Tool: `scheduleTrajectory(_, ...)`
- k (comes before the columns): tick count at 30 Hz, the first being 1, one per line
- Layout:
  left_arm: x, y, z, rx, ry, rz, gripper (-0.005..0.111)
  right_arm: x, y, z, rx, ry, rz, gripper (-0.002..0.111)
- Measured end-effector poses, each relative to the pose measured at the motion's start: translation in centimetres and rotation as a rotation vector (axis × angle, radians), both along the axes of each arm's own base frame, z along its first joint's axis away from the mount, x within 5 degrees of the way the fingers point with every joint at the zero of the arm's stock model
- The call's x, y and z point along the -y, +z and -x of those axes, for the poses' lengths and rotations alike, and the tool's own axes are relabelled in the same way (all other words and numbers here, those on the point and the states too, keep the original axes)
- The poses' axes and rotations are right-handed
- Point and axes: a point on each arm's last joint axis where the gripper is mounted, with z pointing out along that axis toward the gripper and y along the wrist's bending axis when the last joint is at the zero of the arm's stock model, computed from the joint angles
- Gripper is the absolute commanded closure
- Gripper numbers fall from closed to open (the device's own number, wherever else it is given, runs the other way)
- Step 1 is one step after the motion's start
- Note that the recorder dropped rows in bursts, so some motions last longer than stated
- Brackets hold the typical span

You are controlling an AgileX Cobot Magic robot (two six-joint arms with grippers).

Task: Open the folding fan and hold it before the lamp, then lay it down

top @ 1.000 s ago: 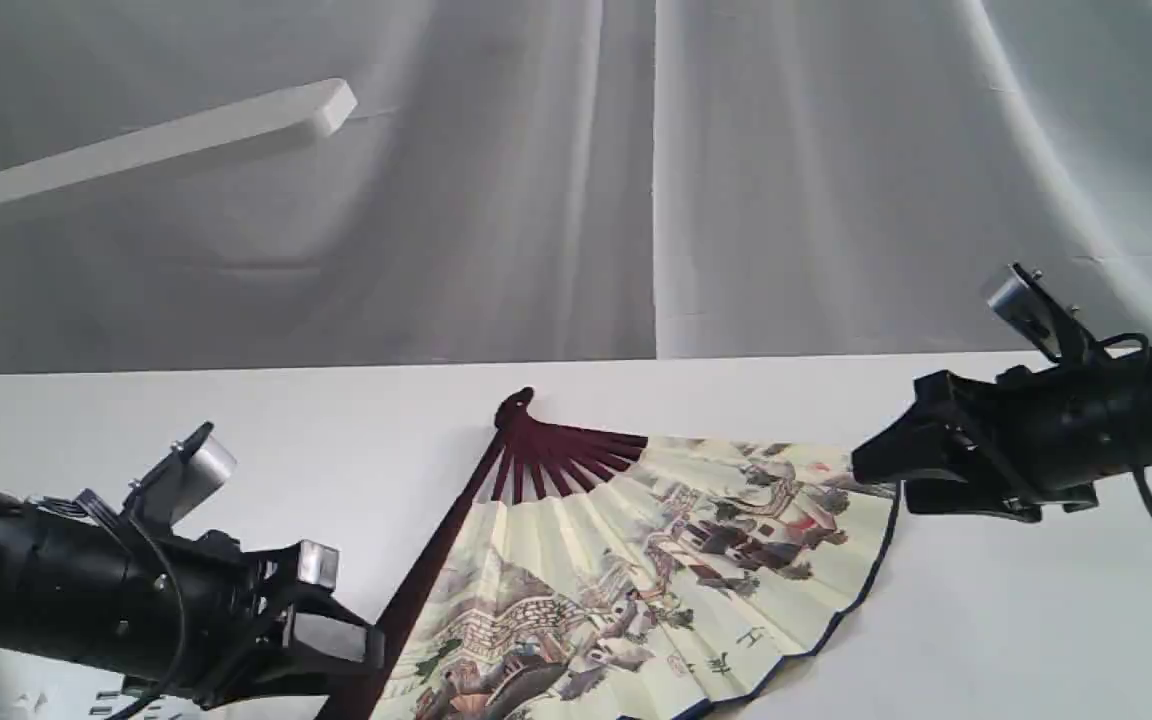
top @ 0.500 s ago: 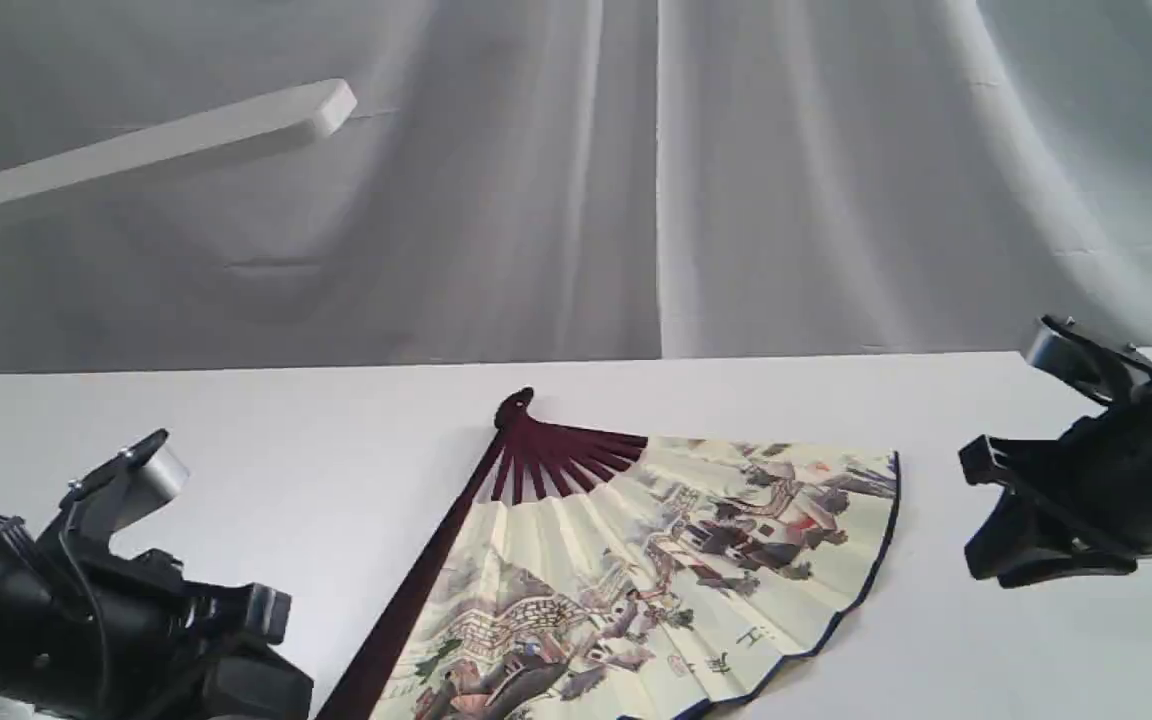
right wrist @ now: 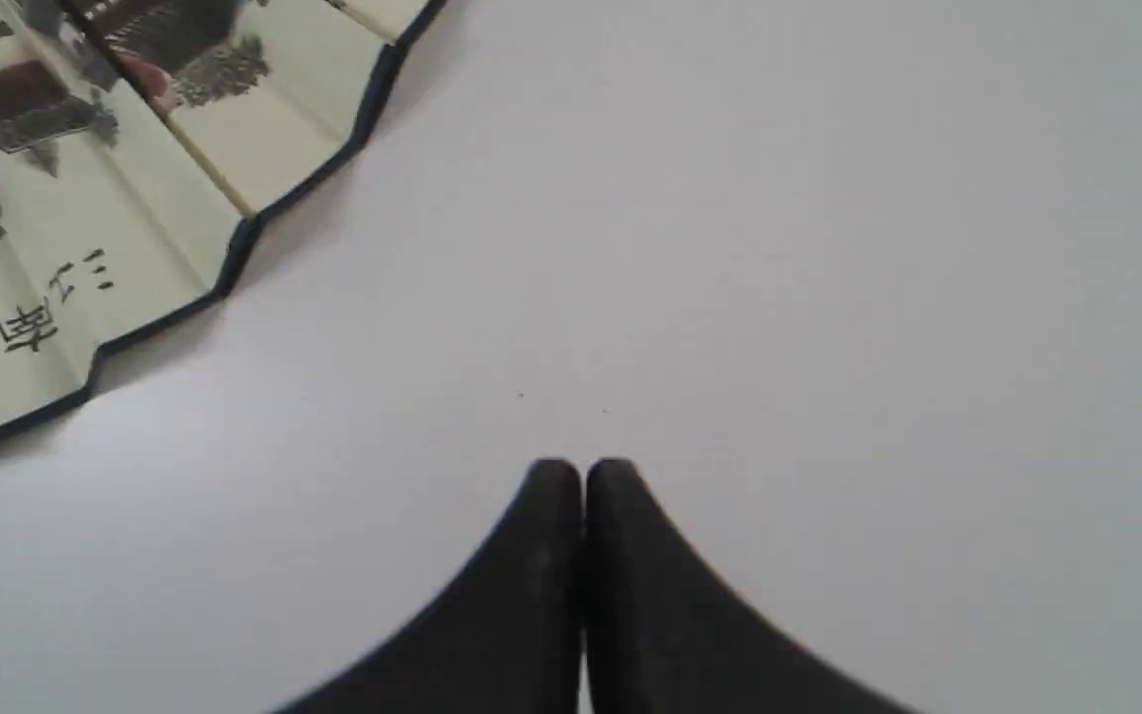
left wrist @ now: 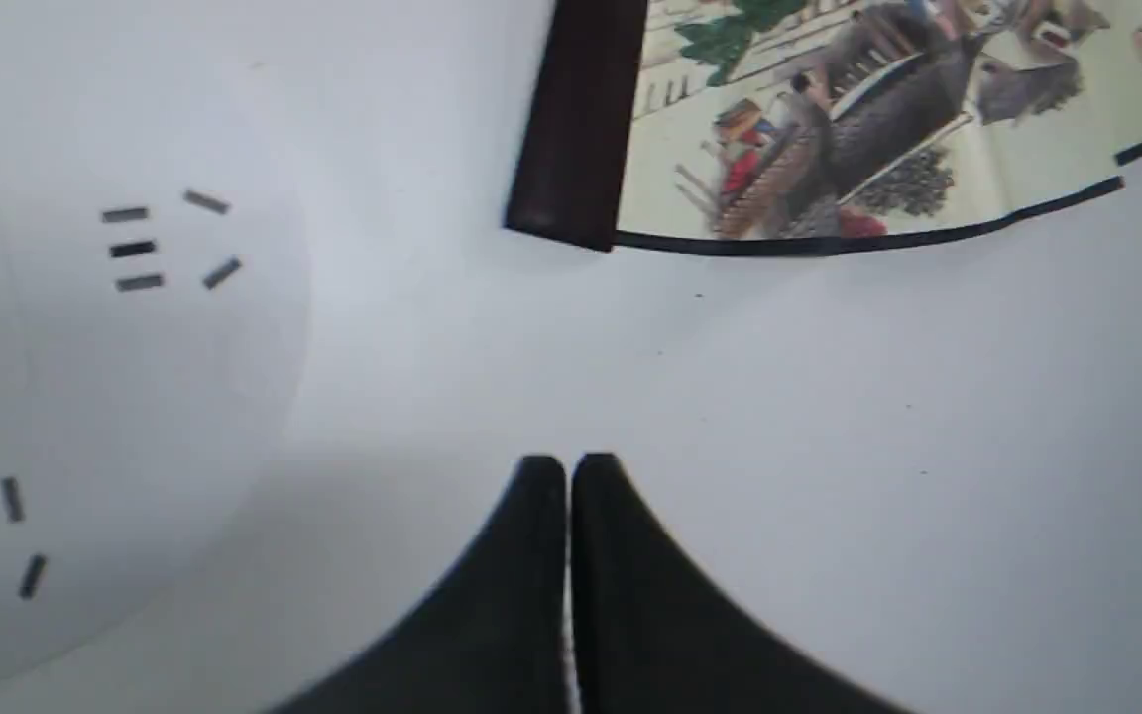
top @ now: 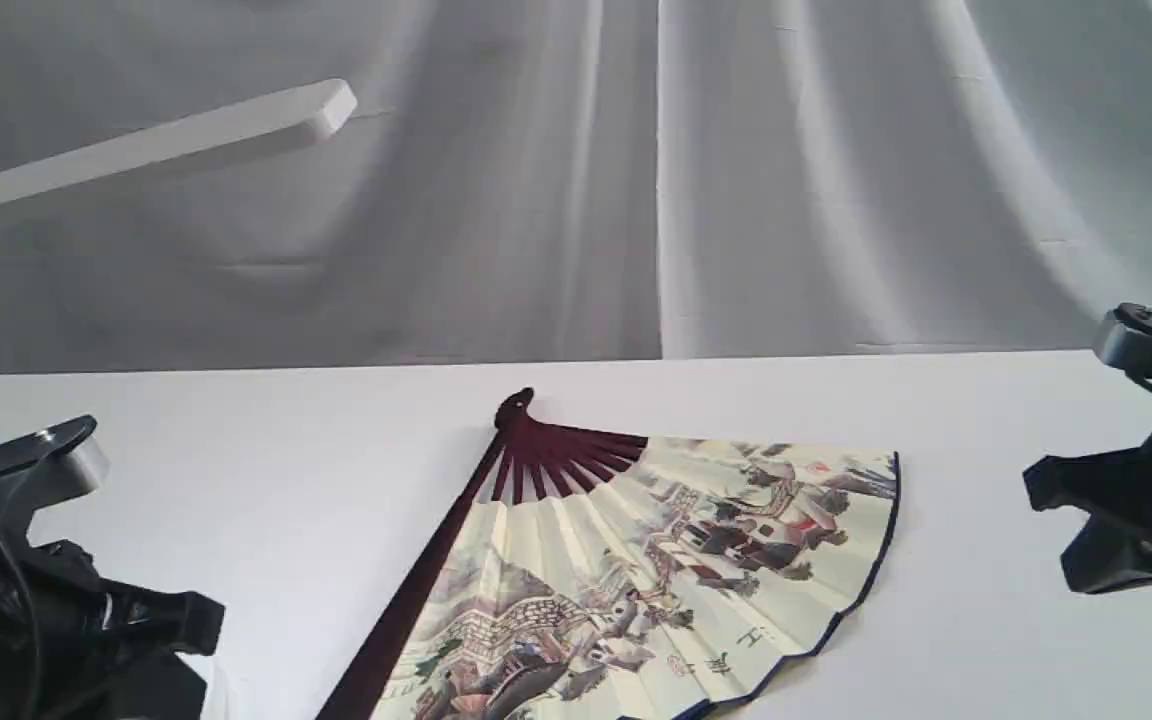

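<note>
Now the fan (top: 656, 560) lies spread open and flat on the bench (top: 236, 450), around its middle, with the pivot toward the far edge and the leaf toward the near edge. The left end effector (left wrist: 568, 471) is closed on nothing, between the fan's maroon guard and the lamp (left wrist: 85, 397) base. The right end effector (right wrist: 583, 474) is likewise closed and empty, over bare bench beside the fan's blue edge. The lamp's bar head hangs over the bench's left side.
</note>
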Motion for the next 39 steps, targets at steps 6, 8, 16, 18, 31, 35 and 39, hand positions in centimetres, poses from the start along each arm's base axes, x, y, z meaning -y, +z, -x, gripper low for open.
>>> scheduleTrajectory(6,-1.2,0.1,0.2,0.002,0.034,-0.134,0.107,0.6,0.9,2.7,0.003,-0.052,0.104,0.108)
scheduleTrajectory(8,-1.6,0.2,0.3,0.005,0.036,-0.178,0.107,0.7,0.9,3.6,0.002,-0.053,0.128,0.108)
scheduleTrajectory(16,-2.4,2.5,1.4,0.077,0.047,-0.25,0.107,-0.5,1.6,7.4,0.06,0.025,0.214,0.108)
scheduleTrajectory(18,-2.5,2.9,1.8,0.095,0.054,-0.254,0.107,-1.3,2.2,8.1,0.092,0.055,0.227,0.108)
scheduleTrajectory(31,-3.0,3.5,6.5,0.109,0.097,-0.234,0.107,-2.0,5.7,11.6,0.208,0.01,0.25,0.108)
scheduleTrajectory(35,-3.2,3.5,8.1,0.109,0.111,-0.229,0.107,-2.0,4.4,12.5,0.158,0.009,0.25,0.108)
scheduleTrajectory(39,-3.8,4.5,9.1,0.15,0.142,-0.264,0.107,-2.0,3.7,13.7,0.136,0.015,0.256,0.108)
